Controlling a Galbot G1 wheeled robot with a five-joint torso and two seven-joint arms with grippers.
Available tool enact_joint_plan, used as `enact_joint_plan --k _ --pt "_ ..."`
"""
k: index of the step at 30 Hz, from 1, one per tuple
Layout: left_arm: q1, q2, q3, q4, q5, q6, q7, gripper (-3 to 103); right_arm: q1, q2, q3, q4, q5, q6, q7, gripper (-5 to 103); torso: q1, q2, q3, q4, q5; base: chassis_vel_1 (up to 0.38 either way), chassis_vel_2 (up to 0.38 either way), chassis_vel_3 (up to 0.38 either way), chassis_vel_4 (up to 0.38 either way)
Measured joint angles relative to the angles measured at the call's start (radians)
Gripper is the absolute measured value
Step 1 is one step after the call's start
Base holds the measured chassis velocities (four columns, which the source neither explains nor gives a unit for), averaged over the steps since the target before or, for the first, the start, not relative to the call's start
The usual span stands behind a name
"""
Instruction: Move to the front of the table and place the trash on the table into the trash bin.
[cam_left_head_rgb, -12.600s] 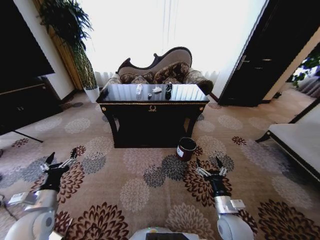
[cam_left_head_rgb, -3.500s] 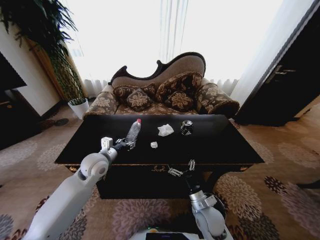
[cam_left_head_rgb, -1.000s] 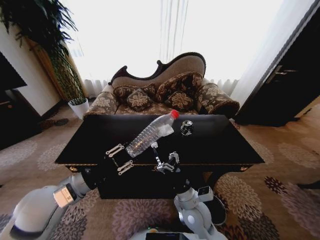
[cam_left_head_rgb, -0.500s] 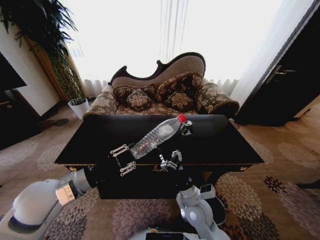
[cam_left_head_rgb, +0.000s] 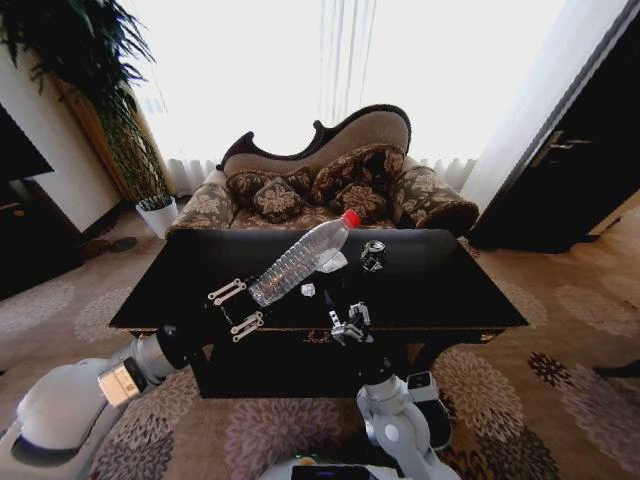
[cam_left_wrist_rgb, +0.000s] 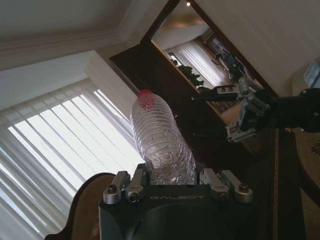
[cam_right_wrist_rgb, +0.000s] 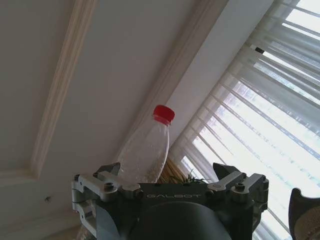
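**Though Light, Easily Crushed: Notes on Grip**

Of the bottle (cam_left_head_rgb: 298, 262), judging by clear ribbed walls and no sign of liquid: light, thin, springy. Likely to buckle under a hard squeeze, and to slip if pinched on the smooth taper near the red cap (cam_left_head_rgb: 351, 217). Best taken low on the ribbed body or across the base, where probably stiffest. Hardly fragile; would likely bounce rather than break.

Held much that way now: clamped at its base end by the left gripper (cam_left_head_rgb: 240, 308), tilted with the cap end up and away, raised clear above the table (cam_left_head_rgb: 450, 290) near the front edge. From the left wrist view, fingers (cam_left_wrist_rgb: 125, 186) closed in on either side of the base, pressed against the plastic, with some denting to be made out.

Right gripper (cam_left_head_rgb: 345, 322) raised just beside the table's front edge, near the bottle but apart from it. Jaws spread wide, nothing between them, touching nothing.

Lying on the tabletop beyond:
- **Dark can (cam_left_head_rgb: 373, 256):** probably rigid, light and apt to roll; take it across the barrel.
- **Crumpled tissue (cam_left_head_rgb: 335, 262):** partly behind the bottle; soft and near weightless; pinch from above.
- **Tiny white scrap (cam_left_head_rgb: 308, 290):** awkward to grip; calls for nearly closed fingertips.
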Motion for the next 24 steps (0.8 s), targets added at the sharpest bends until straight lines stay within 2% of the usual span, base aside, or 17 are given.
enact_joint_plan --k 11,24 --pt "0.002 0.054 0.020 -0.010 0.007 0.000 0.004 41 0.004 0.001 -0.019 0.051 0.003 -0.025 0.025 100 0.000 0.000 0.000 0.0000 0.0000 0.000 0.000 0.000 0.000" --pt "0.001 0.117 0.052 -0.029 0.029 0.011 0.009 41 0.005 -0.004 -0.091 0.057 -0.104 -0.044 0.036 100 0.000 0.000 0.000 0.0000 0.0000 0.000 0.000 0.000 0.000"
